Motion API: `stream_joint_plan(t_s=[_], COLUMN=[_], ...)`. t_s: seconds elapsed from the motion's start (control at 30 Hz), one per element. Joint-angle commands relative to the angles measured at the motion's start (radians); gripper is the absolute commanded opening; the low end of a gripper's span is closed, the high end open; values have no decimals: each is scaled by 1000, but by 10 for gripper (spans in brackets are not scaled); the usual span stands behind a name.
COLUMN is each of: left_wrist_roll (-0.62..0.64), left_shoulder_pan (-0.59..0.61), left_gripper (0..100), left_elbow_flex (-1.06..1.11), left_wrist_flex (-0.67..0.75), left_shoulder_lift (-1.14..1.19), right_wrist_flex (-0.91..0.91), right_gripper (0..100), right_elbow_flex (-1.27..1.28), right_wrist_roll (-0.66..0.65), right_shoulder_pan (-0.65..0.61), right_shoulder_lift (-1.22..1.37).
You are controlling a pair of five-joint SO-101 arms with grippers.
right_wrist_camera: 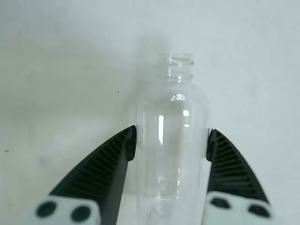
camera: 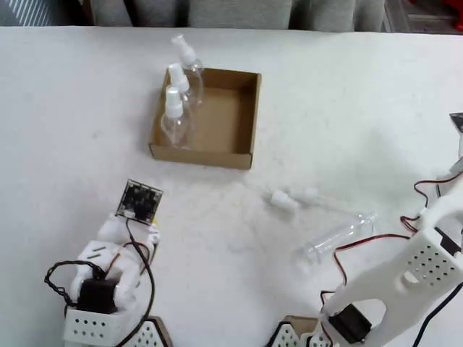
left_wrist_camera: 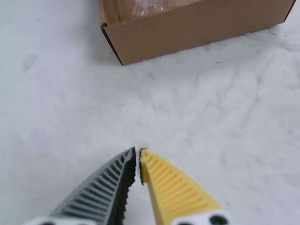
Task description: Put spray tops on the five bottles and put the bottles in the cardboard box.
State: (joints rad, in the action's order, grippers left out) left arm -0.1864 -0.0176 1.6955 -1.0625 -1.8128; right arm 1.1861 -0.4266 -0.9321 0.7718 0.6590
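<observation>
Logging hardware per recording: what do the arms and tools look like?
The left arm and right arm are white shells with perforated panels, black motors, red and black cables. The left tool has one grey and one yellow ribbed finger; the right tool has two black ribbed fingers.

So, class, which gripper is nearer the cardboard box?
Left. The left gripper sits just short of the cardboard box; the right gripper is farther off, gripping a capless bottle.

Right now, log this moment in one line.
left gripper shut, empty; right gripper shut on uncapped bottle; box holds three capped bottles; spray top loose
</observation>
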Motion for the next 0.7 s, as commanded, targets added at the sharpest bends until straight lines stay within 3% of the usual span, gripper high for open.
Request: stream_joint_plan(t_s=[0.0,0.27,0.43,0.67], left_wrist_roll=[-8,-8,-8,-8], left_shoulder_pan=[5,5,5,5], left_gripper=[27,27,27,27], left_elbow_flex=[-3,-3,-3,-3], left_wrist_flex=[-8,-8,-8,-8], left_shoulder_lift=[-21,-21,-21,-21], right_wrist_flex=[28,108,108,85], right_gripper=[201,206,269,269], right_elbow_flex=[-25,-25,-38,-58], right_wrist_roll=[-37,-172,-192,-325], right_shoulder_pan=[-25,-47,-48,-51], right_shoulder_lift=[-13,-67,-84,-50])
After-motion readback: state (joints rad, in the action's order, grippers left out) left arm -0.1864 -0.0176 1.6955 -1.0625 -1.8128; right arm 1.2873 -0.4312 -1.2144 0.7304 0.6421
